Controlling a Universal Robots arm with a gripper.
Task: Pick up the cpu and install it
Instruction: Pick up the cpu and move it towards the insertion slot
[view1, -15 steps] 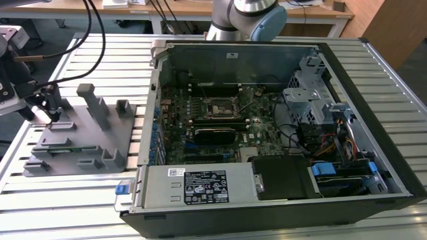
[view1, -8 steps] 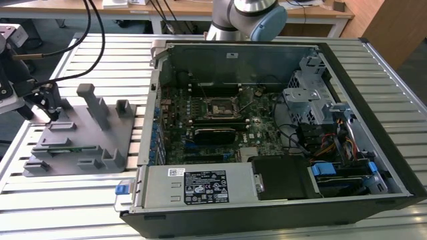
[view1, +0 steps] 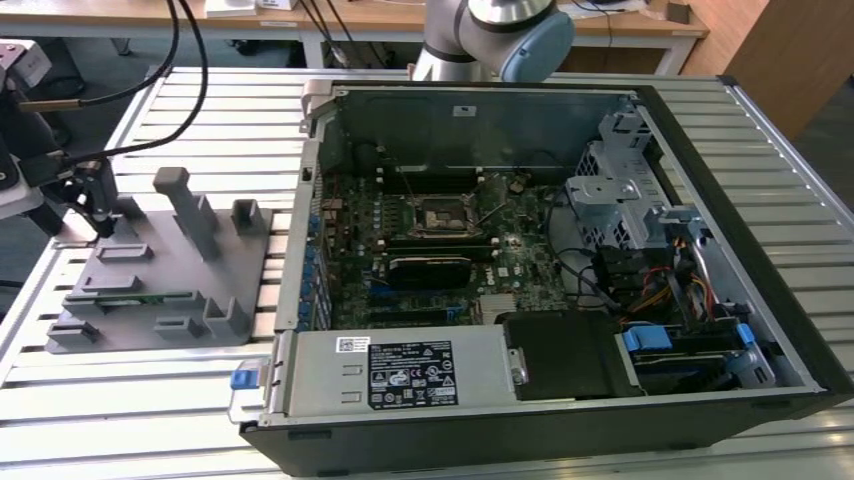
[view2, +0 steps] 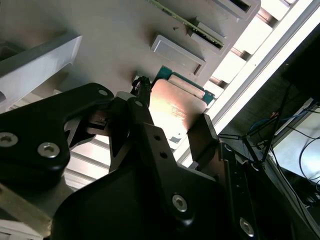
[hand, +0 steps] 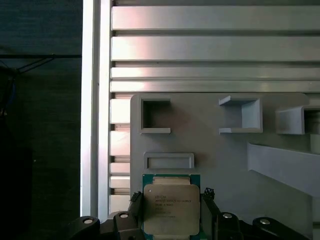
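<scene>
Flanking the cpu (hand: 171, 210), the gripper's (hand: 171, 197) fingers (hand: 135, 200) are closed against its opposite edges. It is held at the grey fixture's (hand: 220, 160) corner.

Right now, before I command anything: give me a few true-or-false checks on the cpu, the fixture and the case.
1. The cpu is at the grey fixture, right by the gripper. True.
2. The cpu sits in the motherboard socket. False: it is at the fixture, outside the computer case.
3. The computer case is closed. False: its side is open, with the motherboard showing.
4. A green memory stick lies in the fixture. True.
</scene>
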